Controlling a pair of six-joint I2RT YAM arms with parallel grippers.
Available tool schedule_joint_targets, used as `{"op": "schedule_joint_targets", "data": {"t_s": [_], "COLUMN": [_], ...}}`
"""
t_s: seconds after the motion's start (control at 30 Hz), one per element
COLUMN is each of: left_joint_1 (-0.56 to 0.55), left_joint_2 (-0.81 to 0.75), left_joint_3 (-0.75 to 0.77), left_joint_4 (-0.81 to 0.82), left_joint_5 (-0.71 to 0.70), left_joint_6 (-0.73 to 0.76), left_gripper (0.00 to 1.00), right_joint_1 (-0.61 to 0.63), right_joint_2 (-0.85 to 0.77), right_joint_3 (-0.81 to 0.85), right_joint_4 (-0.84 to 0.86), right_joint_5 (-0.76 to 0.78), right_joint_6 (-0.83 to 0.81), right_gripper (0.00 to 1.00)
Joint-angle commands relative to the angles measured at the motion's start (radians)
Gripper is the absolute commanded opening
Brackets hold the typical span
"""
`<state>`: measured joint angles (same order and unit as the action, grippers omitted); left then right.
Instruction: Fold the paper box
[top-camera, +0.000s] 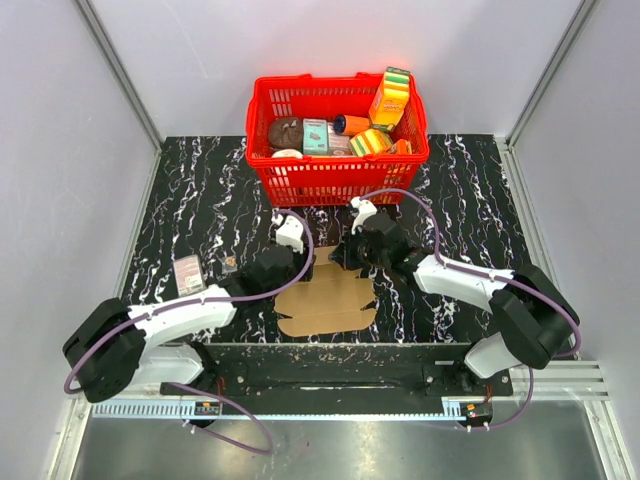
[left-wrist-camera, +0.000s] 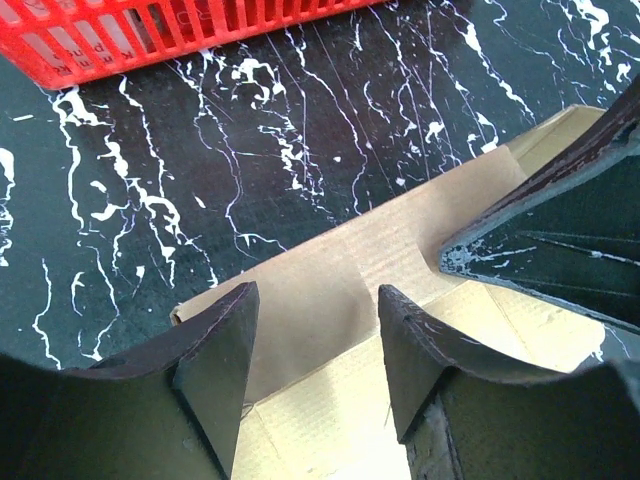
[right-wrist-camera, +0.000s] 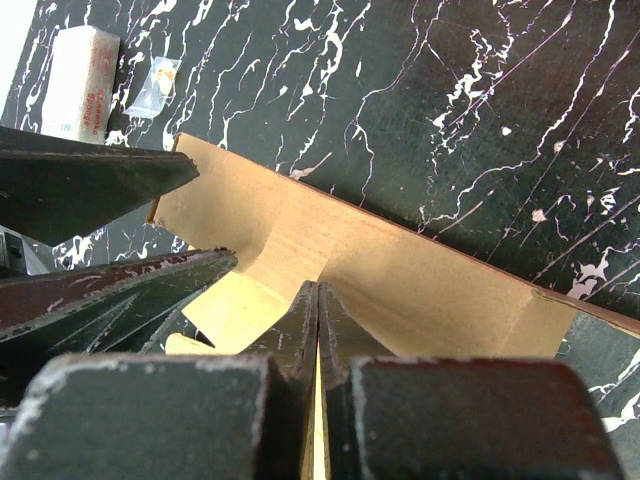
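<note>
R: Left hand (left-wrist-camera: 315, 295), state?

K: Open. Its two fingers (left-wrist-camera: 215, 370) stand apart, tips low over the paper box (left-wrist-camera: 340, 255), one on each side of a crease. Whether they touch the cardboard cannot be told from its wrist view.

R: Right hand (right-wrist-camera: 318, 295)?

K: Closed. Fingers pressed flat together, with nothing between them, so it is not gripping the paper box. It sits just beside the left hand, on that hand's right. Each hand shows in the other's wrist view.

R: Box location?

K: On the worktop (top-camera: 200, 200), which is black with white veining. The box is centred just ahead of the arm bases. Top view: the near part lies flat as an unfolded brown sheet with notched flaps, and the far edge is under both hands. Right wrist view: a far panel appears tilted up off the worktop along a crease.

R: Around and beyond the box?

K: To its left, well apart, a small white packet (top-camera: 188, 272) with red print lies flat on the worktop. A scrap of clear wrapper (top-camera: 230, 263) is near it, on the side towards the box. Farther back, a red basket (top-camera: 330, 180) stands at the centre of the worktop's far edge, apart from both hands. It holds colourful packages (top-camera: 315, 135). One yellow-orange carton (top-camera: 390, 100) leans at the basket's back right corner, rising above the rim.
</note>
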<state>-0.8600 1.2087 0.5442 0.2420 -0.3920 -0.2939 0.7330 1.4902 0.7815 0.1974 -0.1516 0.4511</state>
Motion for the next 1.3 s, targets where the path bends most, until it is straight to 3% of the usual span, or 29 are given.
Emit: {"op": "schedule_joint_targets", "data": {"t_s": [0.0, 0.77, 0.93, 1.1, 1.27], "left_joint_1": [0.007, 0.018, 0.016, 0.016, 0.018], "left_joint_2": [0.006, 0.061, 0.063, 0.061, 0.061], "left_joint_3": [0.008, -0.001, -0.003, -0.003, -0.004], "left_joint_4": [0.072, 0.075, 0.079, 0.080, 0.083], "left_joint_5": [0.045, 0.030, 0.038, 0.041, 0.041], "left_joint_6": [-0.010, -0.004, -0.007, -0.008, -0.008], "left_gripper": [0.55, 0.55, 0.54, 0.54, 0.54], "right_joint_1": [0.003, 0.005, 0.005, 0.005, 0.005], "right_joint_2": [-0.027, -0.096, -0.243, -0.391, -0.505], "right_joint_3": [0.005, -0.002, -0.037, -0.080, -0.194], "right_joint_4": [0.017, -0.010, -0.062, -0.223, -0.268], "right_joint_5": [-0.003, 0.030, 0.145, 0.316, 0.258], "right_joint_6": [0.000, -0.005, -0.003, 0.021, 0.118], "right_gripper": [0.02, 0.03, 0.06, 0.06, 0.05]}}
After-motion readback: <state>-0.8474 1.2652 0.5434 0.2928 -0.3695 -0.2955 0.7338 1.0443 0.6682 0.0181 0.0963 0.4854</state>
